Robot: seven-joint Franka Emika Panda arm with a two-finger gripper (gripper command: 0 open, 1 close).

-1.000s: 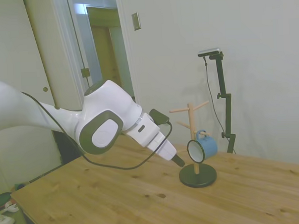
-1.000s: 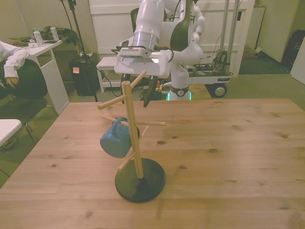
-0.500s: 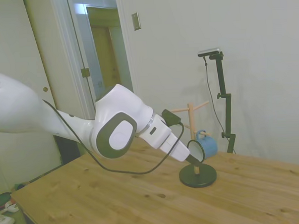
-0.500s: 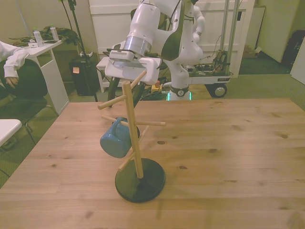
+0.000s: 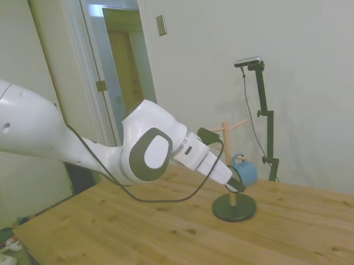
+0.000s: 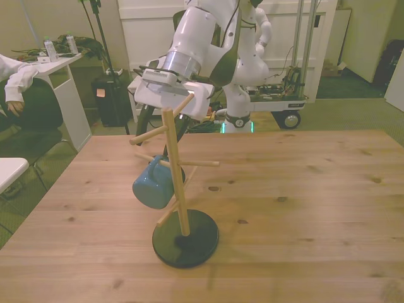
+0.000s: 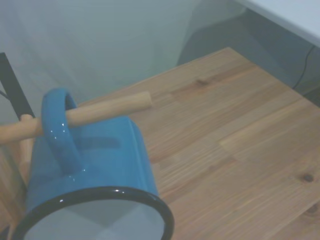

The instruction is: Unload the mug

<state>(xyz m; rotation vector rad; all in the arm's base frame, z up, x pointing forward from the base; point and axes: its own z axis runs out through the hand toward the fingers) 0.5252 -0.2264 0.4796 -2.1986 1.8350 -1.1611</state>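
The mug [image 7: 90, 175] is a small light-blue enamel-looking cup with a smooth, a little shiny wall, a white inside, a thin dark rim and a blue loop handle [image 7: 60, 130]. It hangs by this handle on a round wooden peg [image 7: 107, 110] of the peg stand [image 6: 177, 170], tilted, with the mouth turned toward the arm; in the front view it is on the front view's left of the post, about at half height [image 6: 154, 183]. The stand has a thin pale wooden post, several bare pegs that point up at an angle, and a flat round dark base [image 6: 185, 238] which rests on the wooden table [image 6: 303, 208], made of planks with knots and visible grain. The white arm reaches in low and slanted downward from the left of the side view, and its gripper [image 5: 237, 185] is at the mug [image 5: 244, 172], just beside the post. The dark fingers are partly hidden behind the post in the front view, but I can tell that they are open. On the front view's right of the stand the table has wide bare wood up to its edges, and the near edge is also well apart from the base. At the front view's left edge a person's sleeve [image 6: 17, 76] rests on a dark chair beside a white desk.
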